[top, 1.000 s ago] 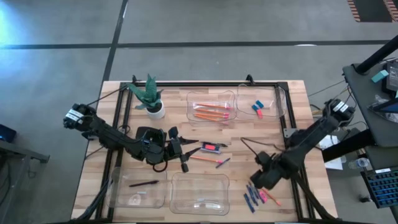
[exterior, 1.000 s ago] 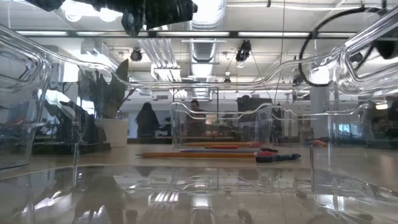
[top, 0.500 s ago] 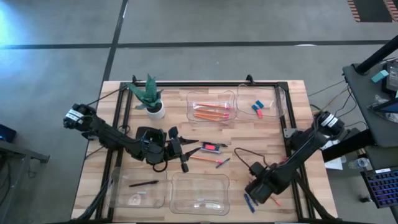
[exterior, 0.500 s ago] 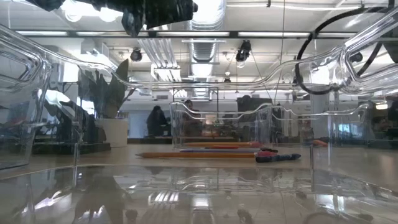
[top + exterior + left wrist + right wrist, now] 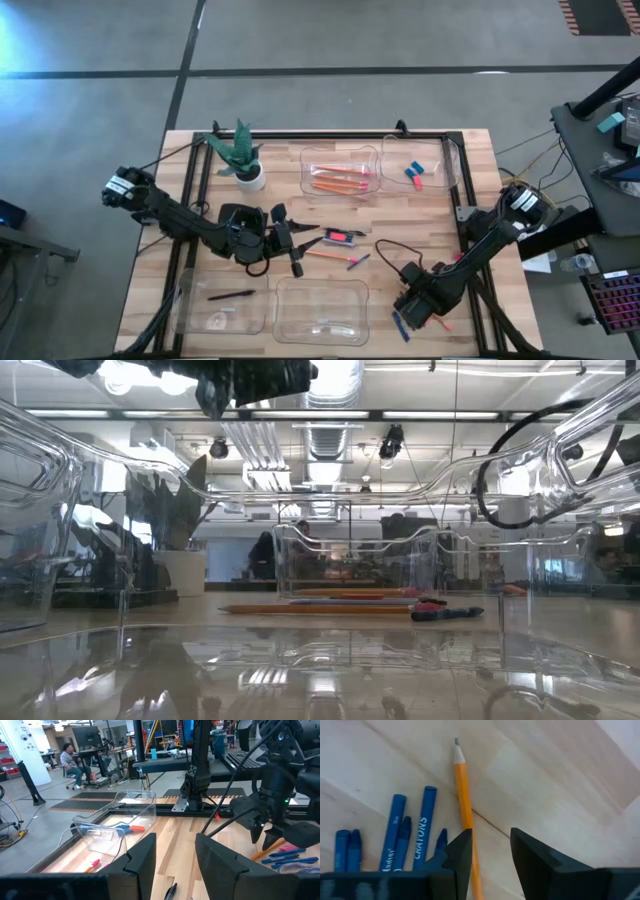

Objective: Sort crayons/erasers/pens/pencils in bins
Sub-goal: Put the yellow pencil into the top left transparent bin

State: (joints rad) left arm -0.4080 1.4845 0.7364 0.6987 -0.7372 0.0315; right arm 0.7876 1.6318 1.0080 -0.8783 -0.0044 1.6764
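My right gripper points down, open, low over the near right of the table. Under it lie several dark-blue crayons and an orange pencil, flat on the wood. The pencil runs beneath one finger, the crayons beside that finger. My left gripper hangs level over the table's middle, open with nothing between its fingers. One far bin holds pencils, the other erasers. A near bin holds a black pen. My right gripper comes from above over the pencil's rear part. The pencil passes under one finger and lies flat on the table. I cannot tell whether that finger touches it.
A loose pencil and pens and a pink eraser on a small black box lie mid-table. A potted plant stands far left. Another clear bin sits at the near middle. A black frame rail runs along the right.
My right gripper has moved toward the table's near edge and a little left, sinking down over the crayons and the pencil. Those things have stayed where they lay.
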